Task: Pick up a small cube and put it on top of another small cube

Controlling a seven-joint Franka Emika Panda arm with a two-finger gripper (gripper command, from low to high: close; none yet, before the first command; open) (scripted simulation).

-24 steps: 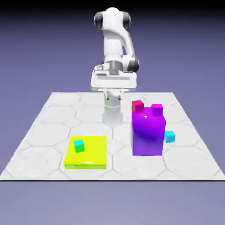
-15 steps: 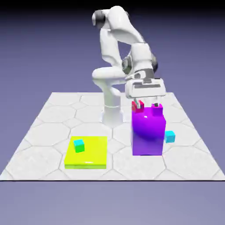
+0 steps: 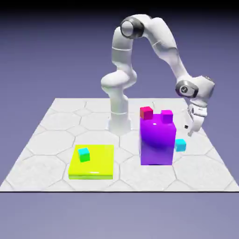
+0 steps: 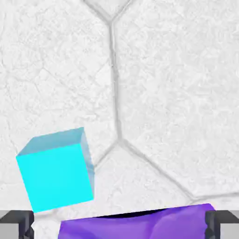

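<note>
While the claw (image 3: 193, 125) hangs wide and empty above the small cyan cube (image 3: 180, 145), the step in hand looks like the approach to the pick. That cube sits on the desk (image 3: 51, 135) just beside the purple block (image 3: 158, 142), at the exterior view's right. Next, I judge, the claw must centre over it and come down, minding the block. Counted: one purple block, one yellow slab (image 3: 98, 163), four small cubes – cyan, red (image 3: 146, 112), magenta (image 3: 166, 115), and a cyan-topped green one (image 3: 84, 154)
</note>
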